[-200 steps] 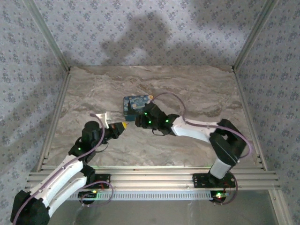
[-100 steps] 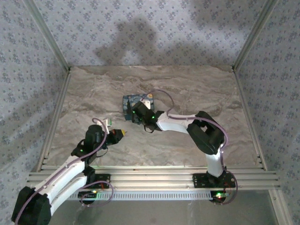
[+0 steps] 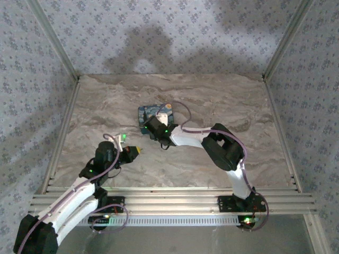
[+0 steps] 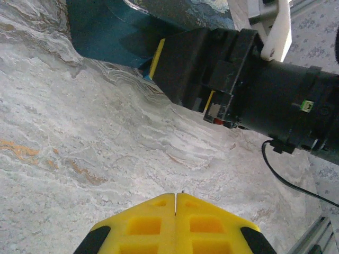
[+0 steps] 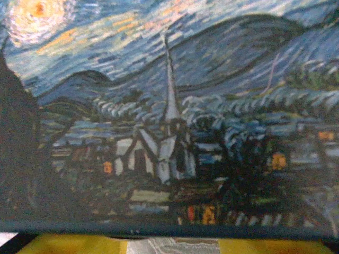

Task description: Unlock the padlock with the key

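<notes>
The box (image 3: 149, 111), a dark-blue block with a swirl painting print, lies on the marble table just left of centre. Up close its printed face (image 5: 169, 116) spreads across the right wrist view. My right gripper (image 3: 152, 124) is at its near edge, open. Its yellow fingers (image 5: 58, 246) stand apart, with bare marble between them, right at the block's rim. In the left wrist view the box's blue side (image 4: 106, 29) meets that gripper's yellow fingertip (image 4: 158, 56). My left gripper (image 3: 137, 151) (image 4: 175, 194) hovers nearer the front, shut, with a tiny dark speck at the seam. I cannot make out the key.
Patterned walls enclose the marble table (image 3: 228, 100) on three sides. An aluminium rail frame (image 3: 169, 201) runs along the near edge by the arm bases. A thin black cable (image 4: 288, 172) trails from the right wrist over the marble.
My right gripper came down at the box's near edge. My left gripper drew back toward the front, still shut.
</notes>
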